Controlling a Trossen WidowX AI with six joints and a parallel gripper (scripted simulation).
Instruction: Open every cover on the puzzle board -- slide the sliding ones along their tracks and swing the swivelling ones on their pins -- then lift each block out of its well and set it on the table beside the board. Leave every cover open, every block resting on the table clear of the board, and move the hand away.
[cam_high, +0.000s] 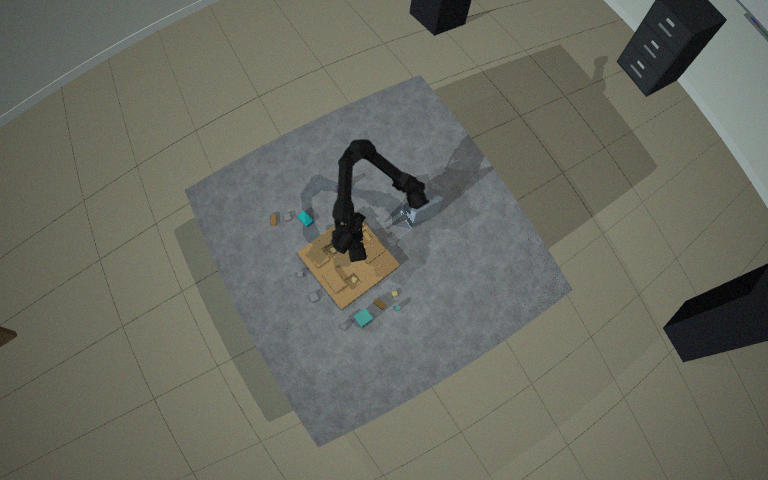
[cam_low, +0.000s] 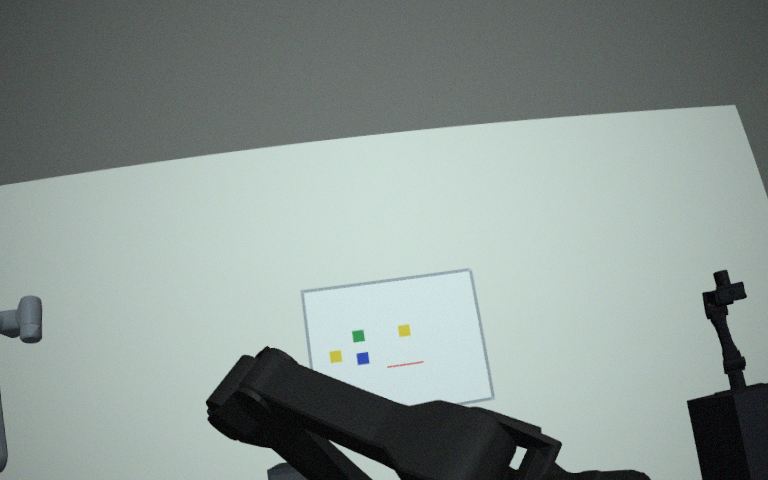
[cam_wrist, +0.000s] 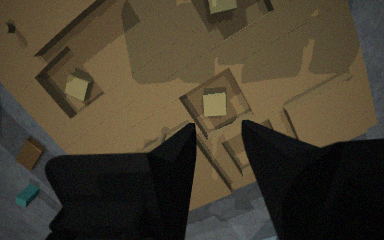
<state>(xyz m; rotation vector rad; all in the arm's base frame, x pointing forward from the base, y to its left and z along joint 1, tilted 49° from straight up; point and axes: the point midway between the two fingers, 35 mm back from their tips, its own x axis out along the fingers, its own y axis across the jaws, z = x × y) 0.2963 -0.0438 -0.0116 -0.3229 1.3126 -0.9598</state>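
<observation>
The wooden puzzle board (cam_high: 370, 276) (cam_wrist: 150, 115) lies on the grey mat. My gripper (cam_high: 355, 253) (cam_wrist: 218, 128) hangs over the board's middle with its fingers partly apart and nothing between them. In the wrist view an uncovered well just ahead of the fingertips holds a pale yellow block (cam_wrist: 215, 104). A second yellow block (cam_wrist: 77, 88) sits tilted in an uncovered well at the left. A third yellow block (cam_wrist: 223, 5) shows in a well at the top edge. A flat cover (cam_wrist: 330, 110) lies to the right of the middle well.
Small loose blocks lie on the mat around the board: a teal one (cam_high: 305, 217) and a brown one (cam_high: 273, 219) at the back left, a teal one (cam_high: 363, 318) (cam_wrist: 27, 195) and a brown one (cam_high: 379, 303) (cam_wrist: 30, 152) at the front. Dark cabinets (cam_high: 719, 316) stand far off.
</observation>
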